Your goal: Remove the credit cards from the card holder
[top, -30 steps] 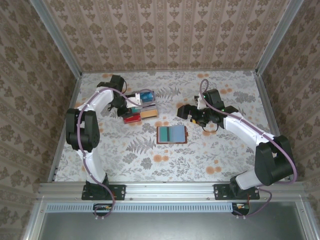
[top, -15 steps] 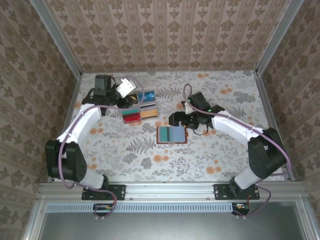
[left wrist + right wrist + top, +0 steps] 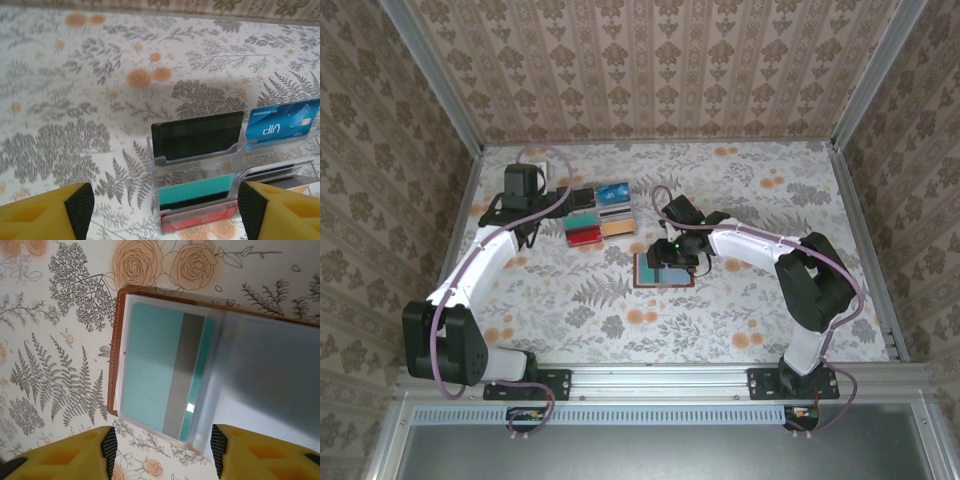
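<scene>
Room: three walls (image 3: 650, 60) papered in brown damask. Bare aluminium posts (image 3: 430, 75) run up the far corners. An aluminium rail (image 3: 660, 378) closes the near edge.

Bench (image 3: 750, 320): flat, covered edge to edge in a pale print of grey ferns and orange roses. It lies smooth wherever I can see it.

Arms: my left arm (image 3: 480, 265) runs up the left side toward the far end. My right arm (image 3: 760, 240) bends inward to mid-bench.

Clear plastic multi-compartment tray (image 3: 600, 212): stands on the print at the far end, left of centre. In the left wrist view:
- farther row: a black card (image 3: 197, 135) upright, with a blue card marked VIP (image 3: 282, 125) in the slot beside it
- nearer slots: a teal card (image 3: 197, 189) with a red one (image 3: 200, 216) in front

Brown leather card holder (image 3: 665, 281): lies open and flat at mid-bench, apart from the tray. In the right wrist view, a clear sleeve on one page holds a teal credit card with a grey stripe (image 3: 150, 365). The other page is a plain blue-grey lining (image 3: 270, 375).

My left fingers (image 3: 565, 197): spread wide with nothing between them, at the tray's left end.

My right fingers (image 3: 670, 258): part-way apart over the card holder, with one tip on either side of the teal credit card's near edge. I cannot tell whether they touch the sleeve.
</scene>
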